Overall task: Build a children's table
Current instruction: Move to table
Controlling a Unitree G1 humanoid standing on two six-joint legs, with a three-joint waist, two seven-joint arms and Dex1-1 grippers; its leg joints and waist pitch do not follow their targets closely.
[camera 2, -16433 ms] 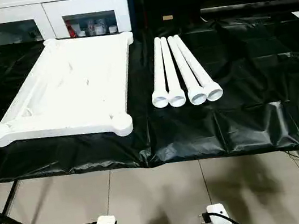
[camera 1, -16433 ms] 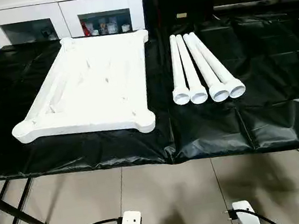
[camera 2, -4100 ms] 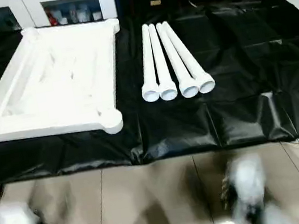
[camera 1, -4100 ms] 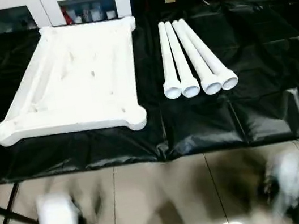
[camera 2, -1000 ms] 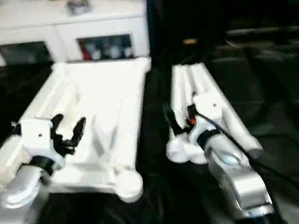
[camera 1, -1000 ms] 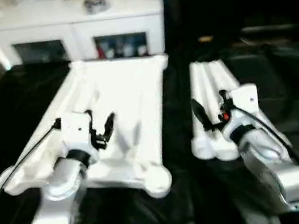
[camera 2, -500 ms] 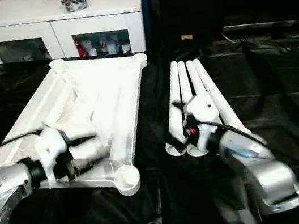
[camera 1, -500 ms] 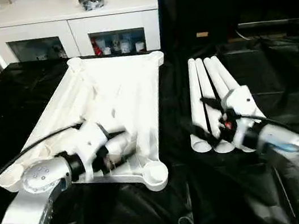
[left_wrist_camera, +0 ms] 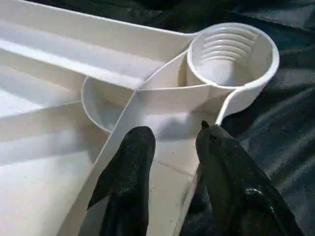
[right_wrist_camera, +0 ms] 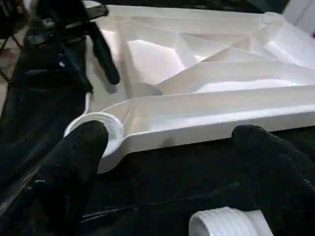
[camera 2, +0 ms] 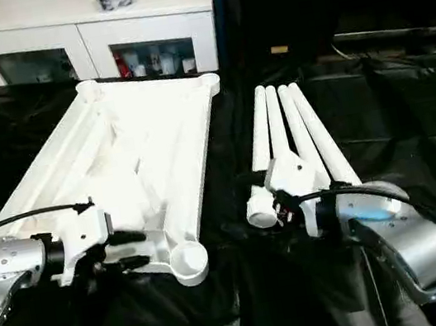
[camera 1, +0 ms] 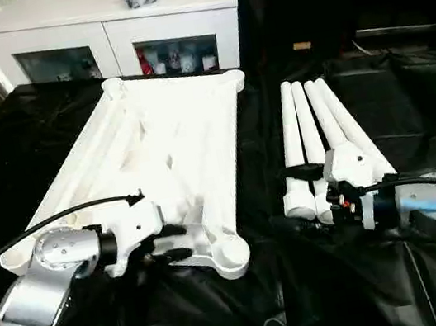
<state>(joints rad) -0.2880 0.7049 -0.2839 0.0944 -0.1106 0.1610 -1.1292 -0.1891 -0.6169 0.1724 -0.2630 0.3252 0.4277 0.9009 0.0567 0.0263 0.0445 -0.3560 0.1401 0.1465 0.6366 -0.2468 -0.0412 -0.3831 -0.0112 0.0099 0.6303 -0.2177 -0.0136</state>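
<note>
While hidden overhead, socket threads visible.

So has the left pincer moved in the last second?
Yes. The left pincer dropped from over the tabletop to its near rim beside the corner socket.

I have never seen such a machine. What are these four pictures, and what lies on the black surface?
This is a two-armed robot. Two pictures come from cameras in its head, looking down over its silver arms; the other two come from a camera on each wrist. On the black-covered work table lies a white plastic tabletop, underside up, with round corner sockets. Beside it lie four white legs, side by side. The left gripper has one finger on each side of the tabletop's near rim, close to a corner socket. The right gripper is open near the legs' ends. No leg is fitted yet.
</note>
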